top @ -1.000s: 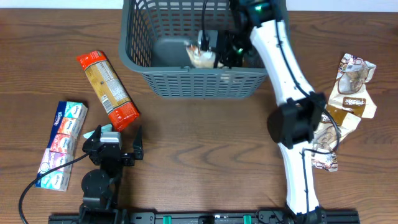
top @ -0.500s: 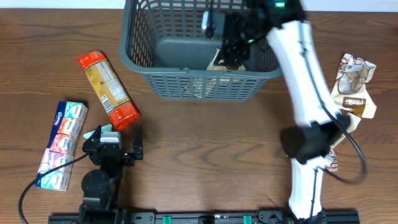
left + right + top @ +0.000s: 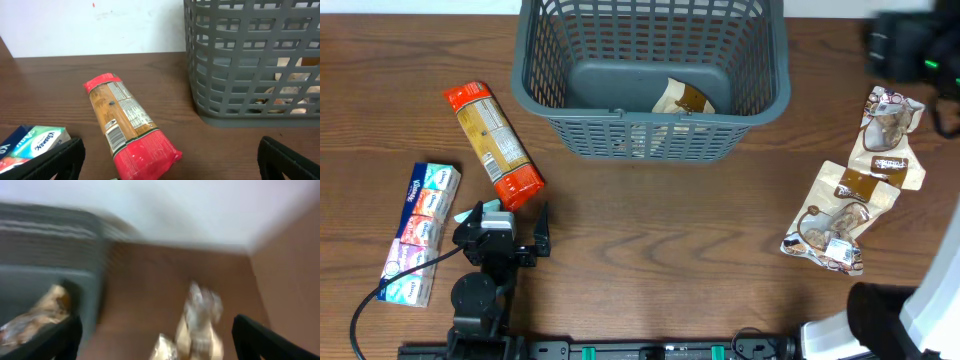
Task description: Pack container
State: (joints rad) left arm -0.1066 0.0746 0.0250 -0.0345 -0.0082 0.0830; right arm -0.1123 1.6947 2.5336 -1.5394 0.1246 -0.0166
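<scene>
The container (image 3: 650, 135), a dark grey slotted basket, stands at the back centre, and its wall fills the left wrist view's right side (image 3: 250, 60). One brown-and-white packet (image 3: 682, 98) lies on its bottom; the blurred right wrist view shows that packet (image 3: 35, 317) too. My right gripper (image 3: 910, 50) is a blur at the far right, outside the basket, above the loose packets (image 3: 890, 125). It is open (image 3: 155, 340) and holds nothing. At the front left my left gripper (image 3: 505, 225) rests open and empty (image 3: 170, 165).
A long red-and-orange package (image 3: 492, 143) lies left of the basket, just ahead of the left gripper (image 3: 130, 125). A pack of tissues (image 3: 420, 230) lies at the left edge. Two more brown packets (image 3: 865, 185) (image 3: 825, 240) lie on the right.
My right gripper opened and let the packet go inside the basket, then swung out fast to the right. The packet now lies on the basket's bottom. The left arm has not moved.
</scene>
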